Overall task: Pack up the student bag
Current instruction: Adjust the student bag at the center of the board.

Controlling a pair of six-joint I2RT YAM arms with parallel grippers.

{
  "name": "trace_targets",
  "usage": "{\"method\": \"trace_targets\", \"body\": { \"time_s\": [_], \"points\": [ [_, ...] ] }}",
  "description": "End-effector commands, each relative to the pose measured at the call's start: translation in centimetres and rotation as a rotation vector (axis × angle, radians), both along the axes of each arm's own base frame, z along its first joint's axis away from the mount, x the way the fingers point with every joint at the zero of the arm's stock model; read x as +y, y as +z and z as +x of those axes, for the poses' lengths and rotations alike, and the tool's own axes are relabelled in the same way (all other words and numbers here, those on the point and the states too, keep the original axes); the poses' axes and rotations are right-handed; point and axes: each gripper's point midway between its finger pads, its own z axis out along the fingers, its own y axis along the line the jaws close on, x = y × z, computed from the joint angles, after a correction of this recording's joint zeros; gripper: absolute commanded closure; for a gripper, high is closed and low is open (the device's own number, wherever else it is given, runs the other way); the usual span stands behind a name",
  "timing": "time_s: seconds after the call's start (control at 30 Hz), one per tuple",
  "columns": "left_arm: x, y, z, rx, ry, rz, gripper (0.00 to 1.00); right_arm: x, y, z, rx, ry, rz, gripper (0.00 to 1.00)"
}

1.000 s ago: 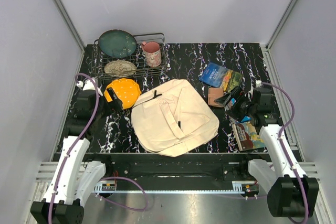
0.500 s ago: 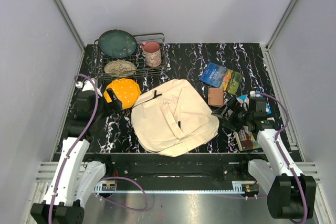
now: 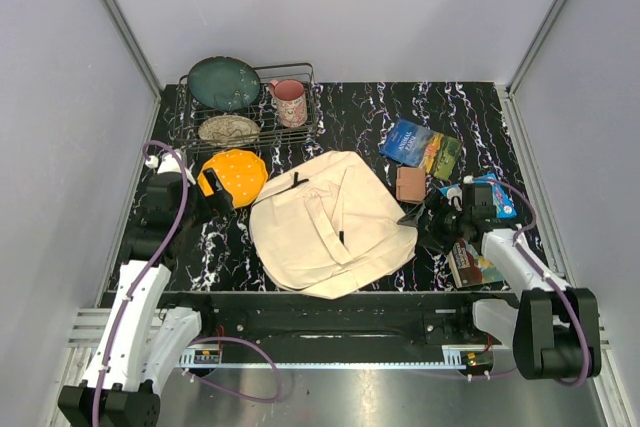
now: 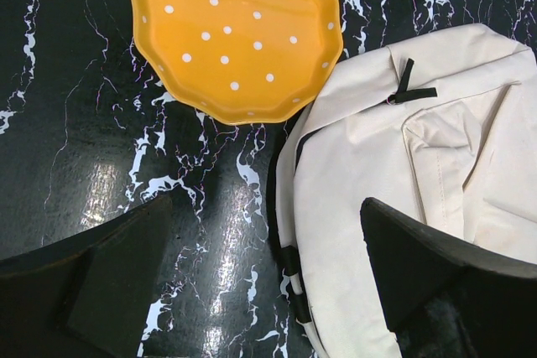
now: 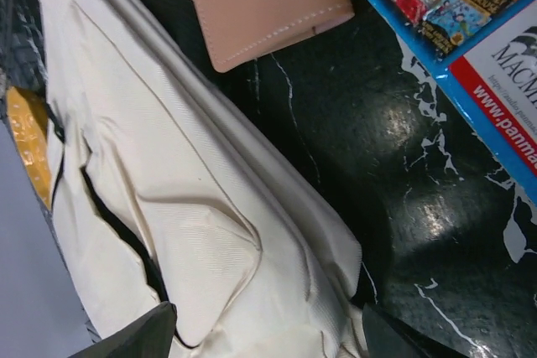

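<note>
**As the bag lies shut, my right claw hangs at its rim**

Though nothing is packed yet, my right claw [image 3: 415, 222] sits low at the right edge of the student bag [image 3: 325, 227], jaws spread wide and holding nothing. From the right wrist view, cream canvas fills the space ahead of my fingers [image 5: 134, 337]; whether they touch the cloth I cannot tell. My left claw [image 4: 264, 207] is just as wide and just as empty, and hangs to the left of the bag.

The bag lies flat in the middle of the table [image 3: 470, 97], flap down and straps across it, between my two claws. A tan wallet [image 3: 410, 184] rests just beside its right edge. One book [image 3: 470, 265] lies partly under my right arm and a blue book [image 3: 420, 147] lies farther back. An orange dotted plate [image 3: 235, 175] sits by the bag's upper left corner, and a wire rack [image 3: 313, 97] of crockery stands at the far left.

My judgement is that the bag must be opened first. I should pinch only the top fold of canvas, keep clear of the wallet, and lift slowly so that the body stays down.
</note>
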Motion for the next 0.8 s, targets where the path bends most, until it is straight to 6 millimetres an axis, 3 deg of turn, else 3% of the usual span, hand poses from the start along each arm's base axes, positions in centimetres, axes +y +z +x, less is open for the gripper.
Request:
{"method": "trace_targets", "body": {
  "time_s": [0.0, 0.3, 0.4, 0.43, 0.5, 0.57, 0.7, 0.77],
  "points": [
    [0.2, 1.7, 0.9, -0.052, 0.010, 0.002, 0.01, 0.0, -0.6, 1.6, -0.012, -0.027, -0.043, 0.07],
    [-0.4, 1.9, 1.1, -0.060, -0.022, -0.014, 0.01, 0.5, -4.2, 1.1, 0.096, 0.044, -0.153, 0.10],
    [-0.4, 1.9, 1.1, -0.059, -0.022, -0.014, 0.01, 1.0, -4.9, 1.2, 0.098, 0.039, -0.124, 0.16],
    [-0.4, 1.9, 1.1, -0.060, -0.022, -0.014, 0.01, 1.1, -5.2, 1.0, 0.104, 0.038, -0.117, 0.28],
    [-0.4, 1.9, 1.0, -0.063, -0.022, -0.014, 0.01, 1.4, -5.3, 1.3, 0.104, 0.028, -0.097, 0.32],
    [-0.4, 2.1, 0.9, -0.075, -0.022, -0.015, 0.01, 1.4, -5.1, 1.6, 0.095, 0.027, -0.097, 0.68],
    [-0.3, 2.2, 0.8, -0.080, -0.023, -0.014, 0.01, 1.2, -3.8, 2.6, 0.050, 0.011, -0.108, 0.85],
    [-0.8, 2.2, 0.7, -0.081, -0.045, -0.029, 0.01, 0.6, -2.3, 3.6, -0.008, -0.006, -0.149, 0.85]
  ]
}}
